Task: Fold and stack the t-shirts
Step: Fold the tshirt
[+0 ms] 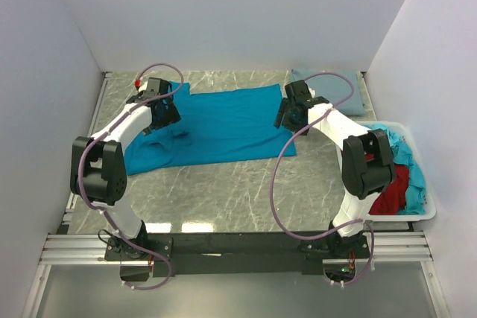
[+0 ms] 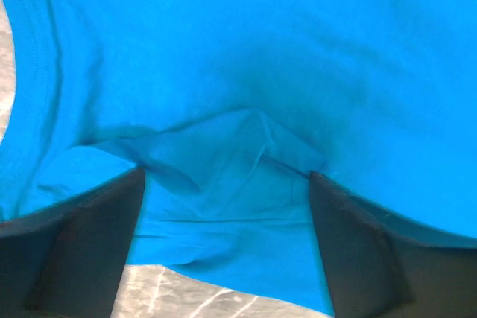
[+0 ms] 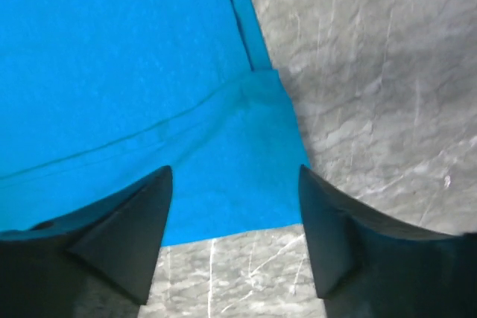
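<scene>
At mid-tabletop (image 1: 223,191): bright teal-blue t-shirt (image 1: 223,124), spread wide from left to right, mostly flat, rumpled and bunched at its left end. Grey marble pattern on the bare surface all around it.

Over the shirt's left end: left gripper (image 2: 226,176), fingers (image 2: 97,236) set well apart. Between them, in the left wrist view, a raised pucker of teal cloth with creased folds; stitched hem curving down the left of that view. Not pinched, as far as can be seen: gaps either side of the pucker.

Over the shirt's right edge: right gripper (image 3: 235,173), fingers (image 3: 127,236) likewise spread wide. Below it, a hemmed corner of the shirt lying flat, a seam line running across the cloth, bare marble to the right of it and at the near edge. No cloth held.

At the far right corner: dusty grey-blue t-shirt (image 1: 332,87), folded flat, just beyond the right gripper, apart from the teal one.

At the right edge, beside the right arm: white plastic bin (image 1: 428,214), holding a heap of a dark red t-shirt (image 1: 391,193) and a light turquoise t-shirt (image 1: 414,169), partly hidden behind the arm.
</scene>
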